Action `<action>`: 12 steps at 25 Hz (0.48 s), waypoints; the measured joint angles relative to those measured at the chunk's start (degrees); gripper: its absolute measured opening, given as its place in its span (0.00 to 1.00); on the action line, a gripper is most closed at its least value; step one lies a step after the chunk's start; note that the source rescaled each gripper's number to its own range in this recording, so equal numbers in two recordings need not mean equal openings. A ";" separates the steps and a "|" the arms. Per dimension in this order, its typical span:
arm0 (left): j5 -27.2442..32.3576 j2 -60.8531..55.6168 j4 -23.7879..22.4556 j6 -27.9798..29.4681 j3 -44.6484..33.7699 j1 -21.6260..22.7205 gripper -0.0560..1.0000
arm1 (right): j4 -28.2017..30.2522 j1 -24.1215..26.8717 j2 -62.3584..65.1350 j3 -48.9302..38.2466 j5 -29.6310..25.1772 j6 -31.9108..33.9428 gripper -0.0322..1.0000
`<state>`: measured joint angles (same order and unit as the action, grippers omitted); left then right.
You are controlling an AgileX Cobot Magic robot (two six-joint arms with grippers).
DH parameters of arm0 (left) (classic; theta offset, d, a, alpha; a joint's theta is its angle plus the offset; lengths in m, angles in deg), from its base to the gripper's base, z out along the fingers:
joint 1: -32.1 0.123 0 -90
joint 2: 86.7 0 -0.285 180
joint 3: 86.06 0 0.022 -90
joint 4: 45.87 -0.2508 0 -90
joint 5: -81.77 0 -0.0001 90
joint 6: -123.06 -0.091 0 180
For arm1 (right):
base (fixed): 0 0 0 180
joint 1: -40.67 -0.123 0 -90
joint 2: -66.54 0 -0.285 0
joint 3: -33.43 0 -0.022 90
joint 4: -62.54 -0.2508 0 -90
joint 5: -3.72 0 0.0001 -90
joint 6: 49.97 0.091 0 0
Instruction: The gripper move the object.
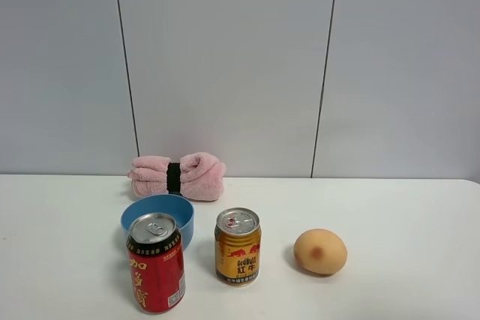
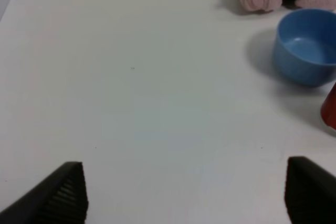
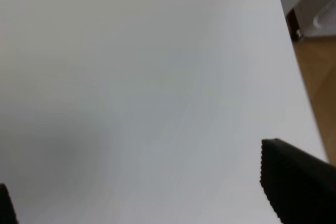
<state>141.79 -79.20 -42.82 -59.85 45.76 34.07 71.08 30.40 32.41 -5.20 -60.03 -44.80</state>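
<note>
Lying against the back wall behind the blue bowl, the pink towel sat untouched. Left gripper and right gripper gaped wide over bare table, fingertips cropped.

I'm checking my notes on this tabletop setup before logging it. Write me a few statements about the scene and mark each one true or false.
1. The pink towel lies at the back of the table, behind the blue bowl. True.
2. The left gripper is shut on the towel. False: its fingers are spread apart over bare table, holding nothing.
3. The red can stands in front of the bowl. True.
4. The gold can lies on its side. False: it stands upright.
5. The orange ball sits inside the bowl. False: it rests on the table, to the right of the gold can.
</note>
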 joint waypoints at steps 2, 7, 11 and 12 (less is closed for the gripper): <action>0.00 0.00 0.00 0.00 0.00 0.00 1.00 | -3.54 4.50 4.10 -2.09 0.00 -0.81 1.00; 0.00 0.00 0.00 0.00 0.00 0.00 1.00 | -7.67 12.88 14.12 -7.06 0.06 -1.37 1.00; 0.00 0.00 0.00 0.00 0.00 0.00 1.00 | -7.93 14.16 22.66 -9.92 1.89 -1.44 1.00; 0.00 0.00 0.00 0.00 0.00 0.00 1.00 | -7.93 14.17 24.54 -9.99 2.11 -1.44 1.00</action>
<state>141.79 -79.20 -42.82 -59.85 45.76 34.07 63.15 44.56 56.95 -15.19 -57.92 -46.24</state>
